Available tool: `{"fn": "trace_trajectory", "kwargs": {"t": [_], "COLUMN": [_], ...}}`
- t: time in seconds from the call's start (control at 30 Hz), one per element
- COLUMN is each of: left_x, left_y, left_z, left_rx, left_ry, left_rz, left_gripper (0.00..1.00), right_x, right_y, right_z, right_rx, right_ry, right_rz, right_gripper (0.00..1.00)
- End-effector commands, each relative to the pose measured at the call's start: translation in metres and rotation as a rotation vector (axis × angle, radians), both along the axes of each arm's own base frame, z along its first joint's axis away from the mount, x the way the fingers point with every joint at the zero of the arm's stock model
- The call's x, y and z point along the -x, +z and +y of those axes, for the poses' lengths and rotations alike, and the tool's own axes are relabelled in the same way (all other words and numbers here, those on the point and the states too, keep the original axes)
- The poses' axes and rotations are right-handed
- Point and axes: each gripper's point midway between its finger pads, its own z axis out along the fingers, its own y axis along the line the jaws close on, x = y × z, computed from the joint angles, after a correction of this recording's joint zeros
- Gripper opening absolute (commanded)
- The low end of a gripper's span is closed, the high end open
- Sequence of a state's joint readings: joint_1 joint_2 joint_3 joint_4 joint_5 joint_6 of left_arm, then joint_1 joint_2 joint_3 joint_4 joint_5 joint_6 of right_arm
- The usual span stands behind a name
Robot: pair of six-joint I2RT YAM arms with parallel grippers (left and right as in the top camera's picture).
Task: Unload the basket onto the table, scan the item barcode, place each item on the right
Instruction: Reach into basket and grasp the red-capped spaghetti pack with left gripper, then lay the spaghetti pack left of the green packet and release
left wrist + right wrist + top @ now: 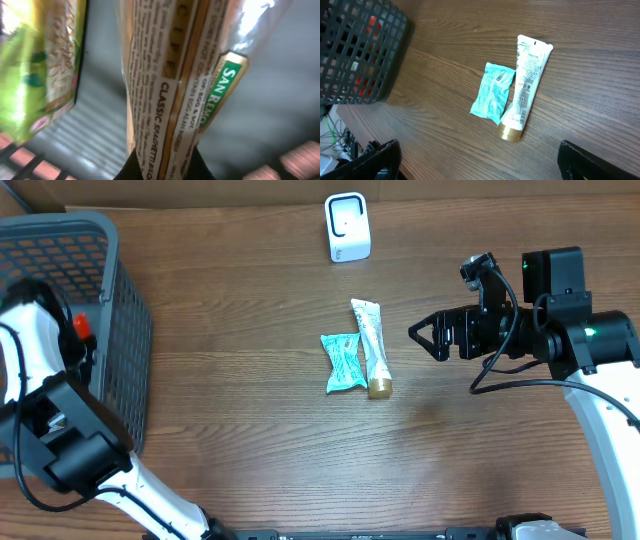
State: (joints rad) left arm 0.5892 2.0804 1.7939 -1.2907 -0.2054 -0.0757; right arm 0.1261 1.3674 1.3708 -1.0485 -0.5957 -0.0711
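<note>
In the left wrist view a spaghetti packet with cream and gold print fills the frame. My left gripper is shut on its lower end, a dark finger on each side. In the overhead view that arm reaches into the dark basket, and its fingers are hidden there. The white barcode scanner stands at the table's far edge. My right gripper hovers open over bare wood, right of the tube; its fingertips stand wide apart with nothing between them.
A teal packet and a white tube with a gold cap lie side by side mid-table. A green packet sits beside the spaghetti in the basket. Something red shows through the basket's mesh.
</note>
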Motion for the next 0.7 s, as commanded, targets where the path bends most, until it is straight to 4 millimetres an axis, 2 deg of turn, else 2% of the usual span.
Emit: {"fn": "trace_trajectory", "kwargs": {"t": [0.0, 0.17, 0.3, 0.4, 0.47, 0.53, 0.67], "left_x": [-0.04, -0.056, -0.054, -0.047, -0.041, -0.028, -0.007], "left_y": [0.079, 0.162, 0.23, 0.285, 0.312, 0.347, 0.389], "left_z": [0.003, -0.012, -0.028, -0.054, -0.071, -0.092, -0.122], "left_rx": [-0.094, -0.13, -0.181, -0.171, -0.158, -0.174, -0.191], "left_ry": [0.013, -0.025, -0.031, -0.072, -0.106, -0.15, -0.202], "left_rz": [-0.208, -0.396, -0.567, -0.742, -0.829, -0.933, -1.065], "left_gripper": [0.04, 0.04, 0.04, 0.04, 0.04, 0.04, 0.04], "right_x": [-0.002, -0.002, -0.002, -0.002, -0.002, -0.002, -0.002], "right_y": [0.008, 0.008, 0.008, 0.008, 0.008, 0.008, 0.008], "right_z": [0.003, 0.003, 0.003, 0.003, 0.003, 0.003, 0.003], "right_rx": [-0.01, -0.01, -0.01, -0.01, -0.01, -0.01, -0.01], "right_ry": [0.009, 0.009, 0.009, 0.009, 0.009, 0.009, 0.009], "right_rz": [-0.021, -0.021, -0.021, -0.021, -0.021, -0.021, -0.021], "right_gripper": [1.0, 1.0, 1.0, 1.0, 1.0, 1.0, 1.0]}}
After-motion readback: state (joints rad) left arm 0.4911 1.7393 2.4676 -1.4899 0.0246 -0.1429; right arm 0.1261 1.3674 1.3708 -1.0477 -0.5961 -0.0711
